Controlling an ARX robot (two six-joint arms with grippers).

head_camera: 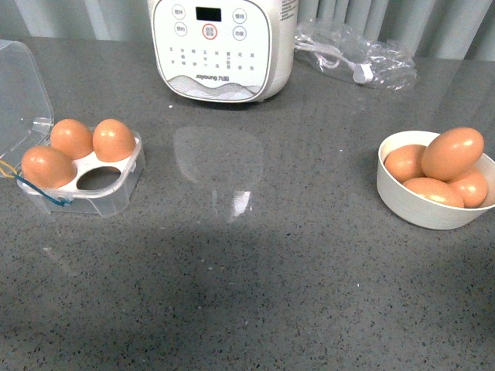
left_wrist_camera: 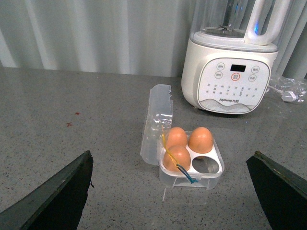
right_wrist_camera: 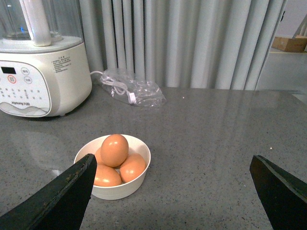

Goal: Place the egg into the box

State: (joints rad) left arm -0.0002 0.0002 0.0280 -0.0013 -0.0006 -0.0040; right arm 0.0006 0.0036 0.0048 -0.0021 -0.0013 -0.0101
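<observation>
The clear egg box (head_camera: 116, 197) stands open at the left, lid (head_camera: 19, 85) tipped back. It holds three brown eggs, and its near right hole (head_camera: 100, 178) is empty. The large brown egg (head_camera: 452, 153) lies on top of several others in a white bowl (head_camera: 418, 205) at the right. No arm shows in the front view. My left gripper (left_wrist_camera: 170, 194) is open, above and short of the box (left_wrist_camera: 192, 178). My right gripper (right_wrist_camera: 172, 191) is open, with the bowl (right_wrist_camera: 120, 189) and its top egg (right_wrist_camera: 114, 149) beside one finger (right_wrist_camera: 57, 196).
A white Joyoung blender (head_camera: 224, 46) stands at the back centre. A clear plastic bag with a white cable (head_camera: 356, 54) lies at the back right. A grey curtain hangs behind the grey speckled table.
</observation>
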